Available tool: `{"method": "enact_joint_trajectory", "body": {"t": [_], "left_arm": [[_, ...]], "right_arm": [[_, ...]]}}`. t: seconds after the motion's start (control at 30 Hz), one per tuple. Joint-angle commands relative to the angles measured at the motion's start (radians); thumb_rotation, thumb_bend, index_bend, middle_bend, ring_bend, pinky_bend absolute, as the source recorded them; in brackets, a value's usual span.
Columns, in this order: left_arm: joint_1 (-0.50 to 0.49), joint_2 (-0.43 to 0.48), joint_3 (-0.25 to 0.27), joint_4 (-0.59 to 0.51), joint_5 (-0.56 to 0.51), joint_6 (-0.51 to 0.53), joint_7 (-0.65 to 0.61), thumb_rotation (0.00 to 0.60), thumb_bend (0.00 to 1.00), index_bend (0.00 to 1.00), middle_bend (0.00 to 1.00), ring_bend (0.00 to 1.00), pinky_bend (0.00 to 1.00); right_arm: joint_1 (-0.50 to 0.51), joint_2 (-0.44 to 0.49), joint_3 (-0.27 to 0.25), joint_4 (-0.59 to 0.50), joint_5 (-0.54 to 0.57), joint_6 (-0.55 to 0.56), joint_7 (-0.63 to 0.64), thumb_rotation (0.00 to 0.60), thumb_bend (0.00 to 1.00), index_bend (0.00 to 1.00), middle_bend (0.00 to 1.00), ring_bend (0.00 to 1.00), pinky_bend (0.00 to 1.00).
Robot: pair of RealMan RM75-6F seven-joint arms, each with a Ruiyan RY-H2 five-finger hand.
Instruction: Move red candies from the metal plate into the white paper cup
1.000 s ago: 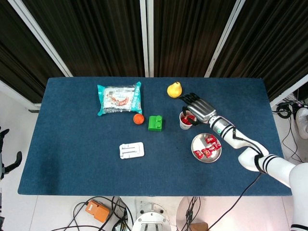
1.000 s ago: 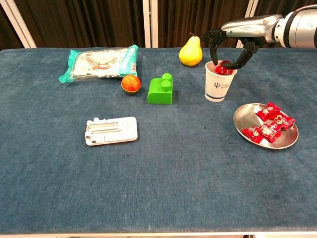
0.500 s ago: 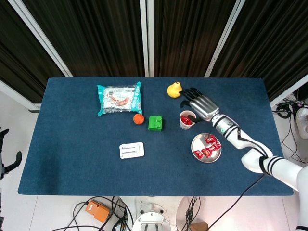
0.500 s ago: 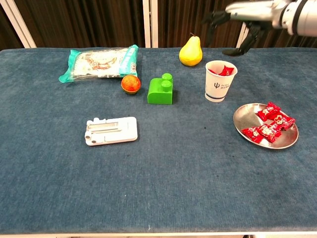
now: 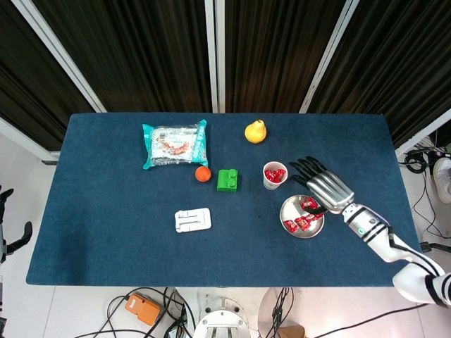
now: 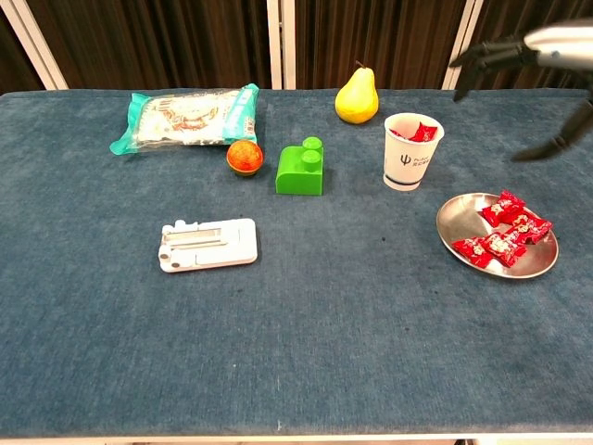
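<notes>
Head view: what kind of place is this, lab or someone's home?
Most likely a robot lab: a blue cloth table with unrelated props, black curtains as backdrop, and loose cables on the floor below it.

On the table (image 6: 296, 371), the paper cup (image 6: 411, 153) stands right of the block (image 6: 300, 168), with candies (image 6: 412, 132) in it, and the pear (image 6: 356, 95) sits behind and between the two. The metal plate (image 6: 463, 230) lies in front of and right of the cup, more candies (image 6: 505, 234) on it, with the right hand (image 5: 328, 188) above its far right edge. The ball (image 6: 245, 157) is just left of the block, the snack packet (image 6: 186, 116) behind and left of the ball, and the flat stand (image 6: 207, 245) lies well in front of them.
</notes>
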Motion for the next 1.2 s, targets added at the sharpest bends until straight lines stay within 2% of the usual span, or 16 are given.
{"method": "enact_joint_trajectory", "body": {"t": [0.03, 0.2, 0.37, 0.6, 0.83, 1.2], "left_arm": [[0.000, 0.000, -0.001, 0.001, -0.002, 0.000, -0.001, 0.600, 0.35, 0.12, 0.00, 0.00, 0.00], [-0.001, 0.000, 0.000, 0.002, -0.001, -0.003, 0.000, 0.600, 0.35, 0.12, 0.00, 0.00, 0.00], [0.000, -0.001, -0.001, 0.000, -0.002, -0.001, 0.000, 0.600, 0.35, 0.12, 0.00, 0.00, 0.00], [0.000, -0.002, -0.002, 0.001, -0.007, -0.001, 0.002, 0.600, 0.35, 0.12, 0.00, 0.00, 0.00], [0.002, 0.000, -0.005, -0.001, -0.014, 0.000, 0.001, 0.600, 0.35, 0.12, 0.00, 0.00, 0.00], [0.000, -0.003, -0.005, -0.001, -0.013, -0.001, 0.005, 0.600, 0.35, 0.12, 0.00, 0.00, 0.00]], "right_arm": [[-0.038, 0.010, -0.034, -0.026, -0.013, 0.017, -0.026, 0.600, 0.34, 0.30, 0.09, 0.00, 0.00], [-0.062, -0.011, -0.065, -0.024, -0.008, -0.024, -0.055, 0.600, 0.33, 0.30, 0.09, 0.00, 0.00], [-0.048, -0.067, -0.067, 0.020, -0.003, -0.089, -0.038, 0.600, 0.31, 0.30, 0.09, 0.00, 0.00], [-0.015, -0.126, -0.051, 0.093, -0.027, -0.127, 0.016, 0.600, 0.32, 0.40, 0.09, 0.00, 0.00], [-0.001, -0.149, -0.061, 0.129, -0.048, -0.150, 0.059, 0.600, 0.32, 0.46, 0.09, 0.00, 0.00], [0.008, -0.178, -0.072, 0.173, -0.054, -0.178, 0.090, 0.600, 0.40, 0.47, 0.09, 0.00, 0.00]]}}
